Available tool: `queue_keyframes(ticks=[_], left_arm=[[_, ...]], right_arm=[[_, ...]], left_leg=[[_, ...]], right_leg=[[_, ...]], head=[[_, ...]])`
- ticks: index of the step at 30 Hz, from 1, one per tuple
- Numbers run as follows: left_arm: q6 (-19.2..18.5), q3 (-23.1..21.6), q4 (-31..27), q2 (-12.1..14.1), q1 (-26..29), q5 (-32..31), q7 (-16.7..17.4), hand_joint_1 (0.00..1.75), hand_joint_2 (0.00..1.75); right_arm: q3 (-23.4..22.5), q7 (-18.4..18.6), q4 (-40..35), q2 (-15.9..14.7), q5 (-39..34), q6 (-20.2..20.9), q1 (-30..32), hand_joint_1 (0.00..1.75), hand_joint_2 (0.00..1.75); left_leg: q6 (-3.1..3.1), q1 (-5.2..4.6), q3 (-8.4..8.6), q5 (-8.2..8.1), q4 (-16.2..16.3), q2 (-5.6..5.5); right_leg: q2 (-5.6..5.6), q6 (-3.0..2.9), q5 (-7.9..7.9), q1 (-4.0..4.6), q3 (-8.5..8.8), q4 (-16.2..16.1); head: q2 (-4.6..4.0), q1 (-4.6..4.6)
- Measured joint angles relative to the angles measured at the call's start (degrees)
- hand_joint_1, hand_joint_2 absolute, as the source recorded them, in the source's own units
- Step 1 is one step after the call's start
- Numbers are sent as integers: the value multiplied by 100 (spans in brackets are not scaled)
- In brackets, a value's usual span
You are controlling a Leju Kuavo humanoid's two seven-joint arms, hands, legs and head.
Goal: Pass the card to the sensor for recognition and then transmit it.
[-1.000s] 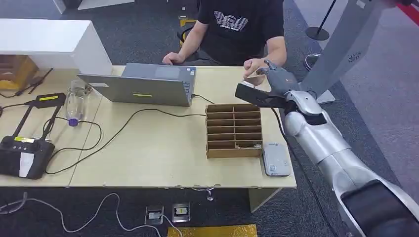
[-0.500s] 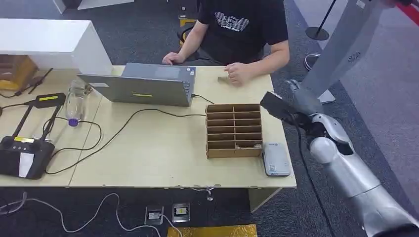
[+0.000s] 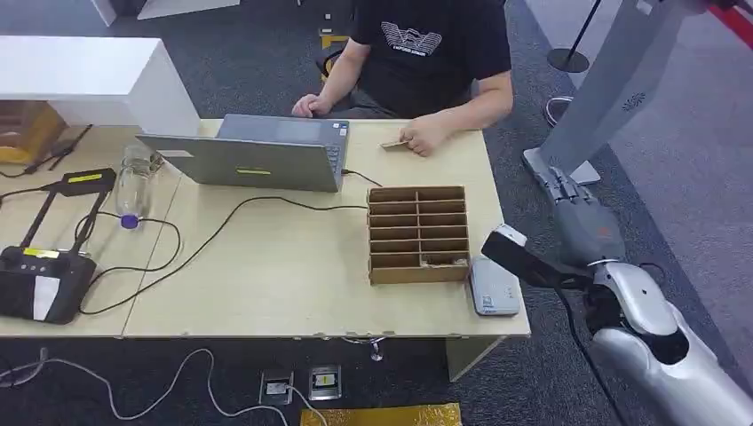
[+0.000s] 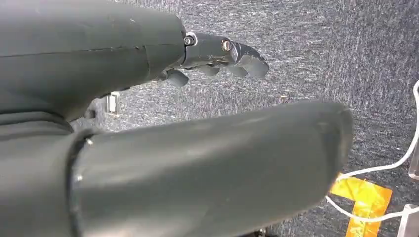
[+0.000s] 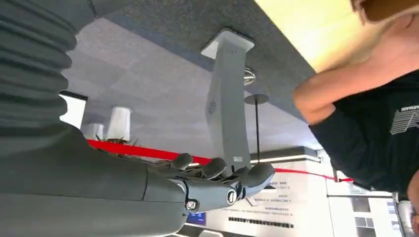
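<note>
Overhead, right hand: empty, fingers extended, off the table's right edge beside the sensor; card far, in a person's hand. Cardboard organiser: a small item in its nearest right slot. Left wrist view, left hand: empty, fingers loosely curled, above carpet. Right wrist view: fingers slightly bent, holding nothing.

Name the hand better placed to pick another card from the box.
Right. The right hand hangs empty beside the table, near the box. The left hand hangs over the carpet.
</note>
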Motion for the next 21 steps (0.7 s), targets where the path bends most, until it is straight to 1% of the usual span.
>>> queue_keyframes(ticks=[5,8,10,16,21], left_arm=[[24,0,0,-31,-11,0,0,0,0],[35,0,0,-50,-11,0,0,0,0],[46,0,0,-59,-14,0,0,0,0],[46,0,0,-61,-15,0,0,0,0],[11,0,0,-66,-20,0,-2,0,0]], right_arm=[[164,97,-153,31,381,-252,293,0,175],[365,101,-132,135,795,-380,462,0,175],[448,101,-127,199,886,-418,525,0,175],[614,99,-64,308,979,-387,568,0,175],[741,-155,170,513,1167,-217,546,0,175]], left_leg=[[0,0,-1,-1,-1,0],[-1,0,-2,-1,-1,0],[-1,0,-2,-1,-1,0],[-1,0,-2,-1,-1,0],[-1,0,-2,-1,-2,-1]], right_leg=[[0,-6,-4,0,0,0],[1,-7,-5,0,0,1],[0,-8,-6,0,-1,1],[1,-8,-6,0,-1,3],[-1,-9,-7,0,0,4]], head=[[0,2],[0,2],[0,0],[0,0],[0,2]])
